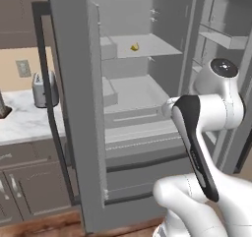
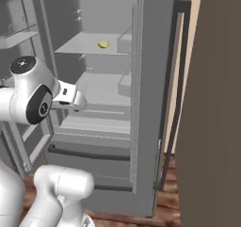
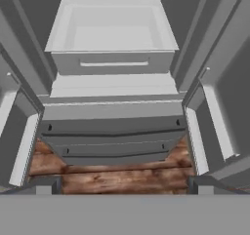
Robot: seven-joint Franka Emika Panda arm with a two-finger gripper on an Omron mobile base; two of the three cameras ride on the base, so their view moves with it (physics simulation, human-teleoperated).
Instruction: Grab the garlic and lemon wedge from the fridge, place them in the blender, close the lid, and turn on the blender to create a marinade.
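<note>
We are at the fetching step: jaws wide and empty facing the tall grey open fridge [image 1: 147, 133], and next must rise toward the tiny yellow lemon wedge [image 1: 134, 47] on its shelf, upper centre of frame.

The tall grey fridge [image 1: 74, 108] looks like smooth matt metal, its pale inner drawer [image 3: 112, 34] matt plastic, above a glossy brown wooden plank floor [image 3: 117, 173].

The fridge [image 1: 74, 108] was rendered grey, with pale grey shelves and a black bar handle [image 1: 49, 98]. The lemon wedge [image 1: 134, 47] was bright yellow. The floor [image 3: 112, 178] was patterned reddish-brown wood; the bench [image 1: 22, 120] white-marbled.
</note>
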